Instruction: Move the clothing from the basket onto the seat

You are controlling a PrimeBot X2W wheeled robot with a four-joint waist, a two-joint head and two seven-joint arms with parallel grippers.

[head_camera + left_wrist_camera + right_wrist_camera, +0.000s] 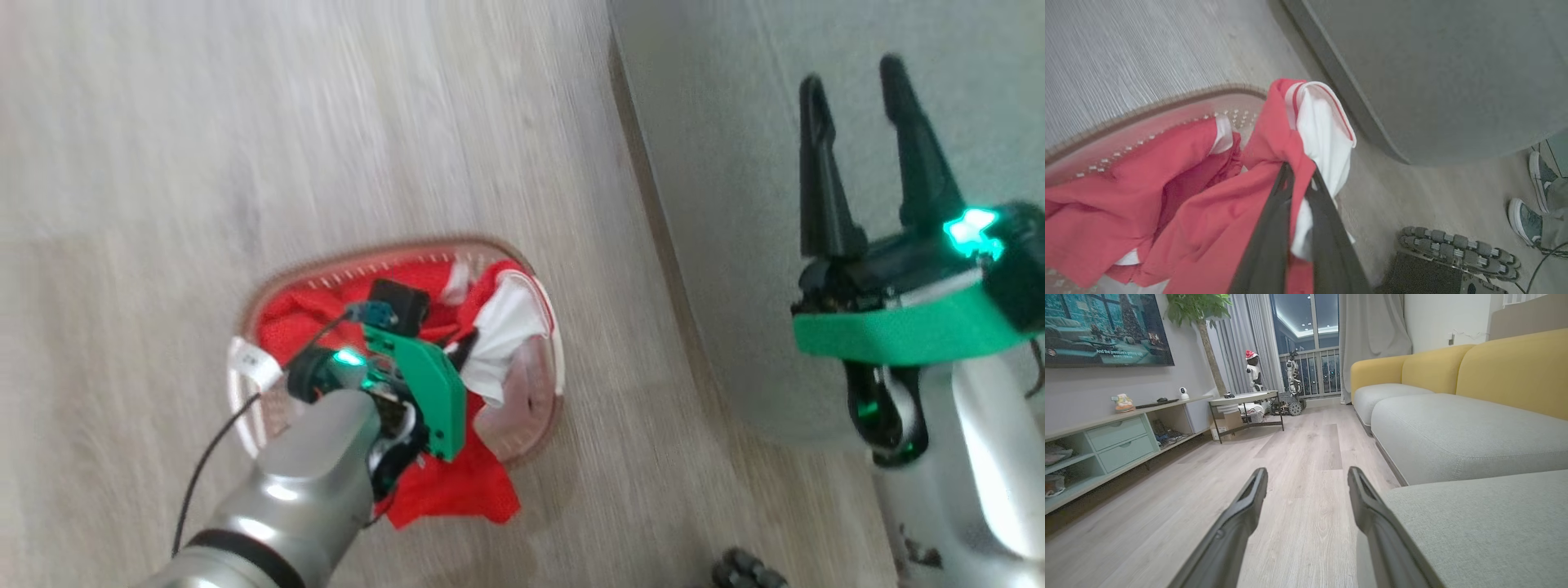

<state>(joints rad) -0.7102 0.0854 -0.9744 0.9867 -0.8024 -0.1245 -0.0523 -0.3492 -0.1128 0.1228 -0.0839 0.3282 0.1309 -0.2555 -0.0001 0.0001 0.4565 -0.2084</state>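
The basket (pixel 552 384) stands on the wood floor, left of the seat (pixel 735 163). Red clothing (pixel 298 327) with white panels fills it, and a red fold hangs over its near rim. My left gripper (pixel 459 349) reaches down into the basket and is shut on a bunched red-and-white garment (pixel 1274 134), seen close up between its dark fingers (pixel 1327 228) in the left wrist view (pixel 1300 169). The basket's brown rim (pixel 1147 109) curves behind the cloth. My right gripper (pixel 853 82) is open and empty, over the seat's edge (pixel 1474 522), fingers pointing along the room (pixel 1306 473).
The robot's wheeled base (pixel 1453 245) sits close to the basket, and a person's shoes (pixel 1527 220) stand beside the seat corner. Further off are yellow sofa backs (pixel 1515 367), a low console (pixel 1118 437) and a small table (pixel 1245 401) across open floor.
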